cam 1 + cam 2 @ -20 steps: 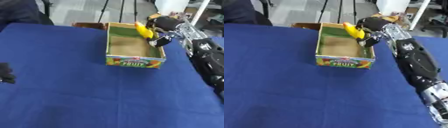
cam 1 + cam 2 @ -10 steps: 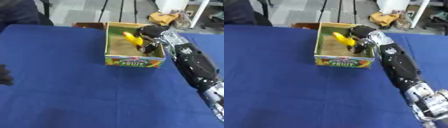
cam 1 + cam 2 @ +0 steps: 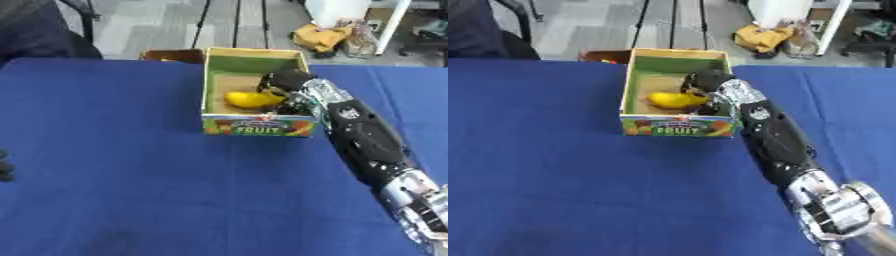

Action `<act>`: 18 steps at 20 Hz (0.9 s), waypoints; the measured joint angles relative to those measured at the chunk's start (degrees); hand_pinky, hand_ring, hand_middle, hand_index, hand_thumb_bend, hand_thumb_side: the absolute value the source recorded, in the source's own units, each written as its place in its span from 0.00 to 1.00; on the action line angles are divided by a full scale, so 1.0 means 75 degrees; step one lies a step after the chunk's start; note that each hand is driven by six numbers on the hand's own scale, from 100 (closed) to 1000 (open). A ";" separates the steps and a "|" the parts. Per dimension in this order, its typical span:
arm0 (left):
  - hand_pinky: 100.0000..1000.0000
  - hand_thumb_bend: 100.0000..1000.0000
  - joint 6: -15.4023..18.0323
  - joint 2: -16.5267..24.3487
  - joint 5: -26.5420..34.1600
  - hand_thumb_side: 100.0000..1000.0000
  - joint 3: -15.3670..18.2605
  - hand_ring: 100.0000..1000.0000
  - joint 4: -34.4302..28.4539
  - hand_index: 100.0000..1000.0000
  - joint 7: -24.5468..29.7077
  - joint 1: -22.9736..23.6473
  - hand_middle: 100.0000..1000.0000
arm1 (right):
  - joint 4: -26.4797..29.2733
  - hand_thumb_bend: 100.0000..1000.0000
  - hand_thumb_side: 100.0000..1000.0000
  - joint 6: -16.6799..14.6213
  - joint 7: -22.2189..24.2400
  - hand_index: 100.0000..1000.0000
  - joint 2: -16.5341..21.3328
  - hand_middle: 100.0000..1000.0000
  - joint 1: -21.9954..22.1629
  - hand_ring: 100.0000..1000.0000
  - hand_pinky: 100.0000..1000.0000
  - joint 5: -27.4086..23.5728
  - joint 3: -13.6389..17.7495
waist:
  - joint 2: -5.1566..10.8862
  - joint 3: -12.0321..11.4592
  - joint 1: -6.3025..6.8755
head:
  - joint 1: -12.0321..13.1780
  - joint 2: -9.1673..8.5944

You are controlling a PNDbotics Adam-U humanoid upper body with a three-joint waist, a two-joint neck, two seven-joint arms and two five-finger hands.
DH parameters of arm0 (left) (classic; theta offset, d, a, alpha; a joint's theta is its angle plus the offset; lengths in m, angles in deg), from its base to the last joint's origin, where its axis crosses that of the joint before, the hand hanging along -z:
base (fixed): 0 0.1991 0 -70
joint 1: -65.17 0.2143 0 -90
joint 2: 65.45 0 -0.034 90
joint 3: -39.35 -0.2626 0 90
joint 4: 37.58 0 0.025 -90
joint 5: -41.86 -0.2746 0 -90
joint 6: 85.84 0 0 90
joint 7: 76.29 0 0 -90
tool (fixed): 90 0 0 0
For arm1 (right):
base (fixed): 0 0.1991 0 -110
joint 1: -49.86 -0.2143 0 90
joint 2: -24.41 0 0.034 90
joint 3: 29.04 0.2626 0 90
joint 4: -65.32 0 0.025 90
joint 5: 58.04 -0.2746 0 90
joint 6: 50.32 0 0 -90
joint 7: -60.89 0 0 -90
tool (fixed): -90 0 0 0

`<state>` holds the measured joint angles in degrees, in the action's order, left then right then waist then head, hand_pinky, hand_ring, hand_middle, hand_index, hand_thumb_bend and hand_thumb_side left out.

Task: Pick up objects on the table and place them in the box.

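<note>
Though absent rightward, left hand [image 3: 4, 165] leftmost.

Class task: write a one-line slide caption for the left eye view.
Right hand lowers a banana into the fruit box on a blue table.

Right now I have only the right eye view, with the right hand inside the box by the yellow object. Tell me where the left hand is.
Observer: The left eye view shows the left hand at the picture's far left edge, over the blue table.
Operator: Give me its position against the box.
Observer: It is well left of the box and nearer the robot than the box's front. Only a dark sliver shows, so I cannot tell its pose.
</note>
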<state>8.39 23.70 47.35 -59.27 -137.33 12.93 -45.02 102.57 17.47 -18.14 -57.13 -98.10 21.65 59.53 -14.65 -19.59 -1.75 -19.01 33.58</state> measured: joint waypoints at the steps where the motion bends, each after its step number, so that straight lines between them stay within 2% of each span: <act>1: 0.49 0.51 -0.0001 0.0000 0.0001 0.80 0.0000 0.51 -0.0004 0.69 0.0001 0.0000 0.52 | -0.0014 0.00 0.26 -0.0004 -0.0012 0.71 0.0000 0.79 -0.0002 0.82 0.75 0.0016 0.0002 | 0.0001 -0.0003 0.0009 | -0.0013 -0.0016; 3: 0.49 0.51 -0.0002 -0.0001 0.0001 0.80 0.0000 0.51 -0.0022 0.69 0.0002 0.0000 0.52 | -0.0015 0.00 0.25 -0.0003 -0.0046 0.82 0.0000 0.79 -0.0003 0.82 0.75 0.0041 0.0003 | 0.0002 -0.0005 0.0032 | -0.0037 -0.0054; 5: 0.49 0.51 -0.0002 -0.0002 0.0001 0.80 0.0000 0.51 -0.0036 0.69 0.0002 0.0000 0.52 | -0.0014 0.00 0.26 0.0001 -0.0080 0.88 -0.0014 0.79 -0.0005 0.82 0.74 0.0046 0.0004 | 0.0002 -0.0005 0.0039 | -0.0044 -0.0065; 13: 0.49 0.51 -0.0002 -0.0035 0.0002 0.80 0.0001 0.51 -0.0036 0.69 0.0001 0.0002 0.52 | 0.0182 0.00 0.24 -0.0129 -0.0194 0.95 -0.0070 0.79 0.0066 0.82 0.74 -0.0100 -0.0063 | 0.0020 0.0242 0.0083 | -0.0033 -0.0122; 16: 0.49 0.51 -0.0001 -0.0034 0.0001 0.79 0.0005 0.51 -0.0036 0.69 -0.0005 0.0008 0.52 | 0.0422 0.00 0.17 -0.0207 -0.0171 0.95 -0.0062 0.79 0.0068 0.83 0.72 -0.0430 -0.0101 | 0.0096 0.0448 0.0104 | 0.0034 -0.0121; 18: 0.49 0.51 0.0000 -0.0028 -0.0001 0.79 0.0011 0.51 -0.0036 0.69 -0.0014 0.0031 0.52 | 0.0652 0.00 0.15 -0.0257 -0.0098 0.95 0.0007 0.79 0.0068 0.83 0.71 -0.0887 -0.0099 | 0.0165 0.0603 0.0097 | 0.0133 -0.0117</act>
<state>8.39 23.49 47.34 -59.19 -137.60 12.82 -44.79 107.47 15.54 -18.87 -57.07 -97.59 14.99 58.79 -13.41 -15.07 -1.03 -18.01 32.70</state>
